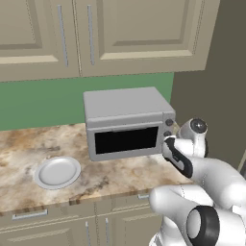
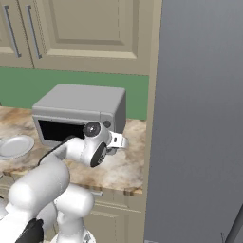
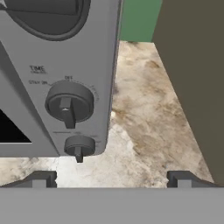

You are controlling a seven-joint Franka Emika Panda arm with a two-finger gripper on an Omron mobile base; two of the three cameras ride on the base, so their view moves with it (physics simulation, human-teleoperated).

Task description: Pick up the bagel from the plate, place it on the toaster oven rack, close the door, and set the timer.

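Two dark fingertips [image 3: 38, 178] stand far apart at the bottom of the hand view, so the gripper [image 3: 111, 179] is wide open and holds nothing. Just ahead of it and a little to its left is the toaster oven's control panel [image 3: 65, 87], with the timer knob [image 3: 69, 104] under the word TIME and a smaller knob [image 3: 79, 147] below it, nearer the fingers. To the gripper's right lie the marbled counter [image 3: 144, 113] and a dark side wall [image 3: 192, 65]. In the left base view the door [image 1: 126, 141] looks shut against the oven front, its black window facing out, and the plate [image 1: 57, 172] sits well off to the gripper's left with no bagel on it; the bagel is presumably on the rack behind the glass, though I cannot see it. Judging by this, the timer step is in hand. The next move calls for shifting left and up to centre the fingers on the timer knob, advancing until they straddle it, closing, then turning.
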